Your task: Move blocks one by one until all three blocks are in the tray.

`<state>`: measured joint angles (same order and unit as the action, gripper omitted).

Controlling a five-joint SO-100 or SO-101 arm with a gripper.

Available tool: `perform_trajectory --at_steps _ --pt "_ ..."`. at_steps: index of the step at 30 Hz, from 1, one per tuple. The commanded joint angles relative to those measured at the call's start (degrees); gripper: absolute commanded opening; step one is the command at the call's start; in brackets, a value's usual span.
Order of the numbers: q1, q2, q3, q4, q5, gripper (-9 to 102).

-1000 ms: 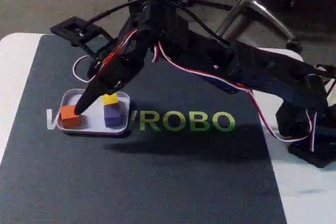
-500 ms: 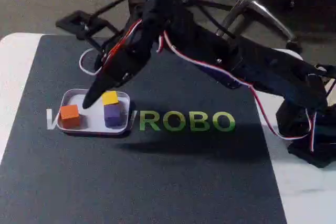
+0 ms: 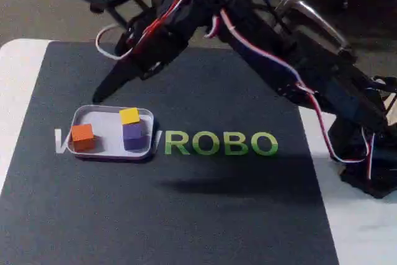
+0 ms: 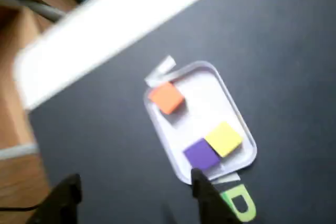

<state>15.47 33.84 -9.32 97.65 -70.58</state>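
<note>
Tray point(image 3: 102, 130) lies on the dark mat point(image 3: 186, 209), left part of the fixed view, just left of the green "ROBO" lettering point(image 3: 220, 143); pale, shallow, rounded corners. All three blocks sit inside it: orange block point(image 3: 82, 136) at the tray's left end, apart from the other two; purple block point(image 3: 133, 135) at the right end; yellow block point(image 3: 129, 116) just behind the purple one, the two touching or nearly so. In the wrist view the same layout: orange block point(image 4: 166, 98) alone toward one end of the tray point(image 4: 235, 116), purple point(image 4: 201, 153) and yellow point(image 4: 223, 138) side by side at the other end.

Gripper point(image 4: 131, 195) is above the tray and clear of it, holding nothing; in the wrist view its two dark fingertips stand well apart at the bottom edge, jaws spread, bare mat between them; one fingertip point(image 4: 202, 188) overlaps the tray's near corner beside the purple block. In the fixed view the black finger point(image 3: 102, 91) points down-left, its tip raised over the mat just behind the tray's back-left corner; no block touched. The mat rests on a white table point(image 3: 15, 91).
</note>
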Motion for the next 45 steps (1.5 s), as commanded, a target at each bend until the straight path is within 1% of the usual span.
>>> perform_trajectory --at_steps 1,8,12,22,28,35,41,45 --pt "-0.1 6.5 -1.8 0.2 -0.4 24" --pt "0.0 14.9 3.6 0.3 -5.1 20" --pt "-0.5 21.4 10.6 0.3 -7.2 20" --pt "-3.3 37.7 35.3 0.2 -15.1 20" --pt "-4.9 53.2 59.3 -0.1 -26.4 20" --pt "-6.4 65.4 74.1 -0.2 -29.9 19" --pt "-6.2 74.0 86.3 -0.9 -33.6 13" --pt "-6.0 83.6 98.5 -2.9 -36.6 8"
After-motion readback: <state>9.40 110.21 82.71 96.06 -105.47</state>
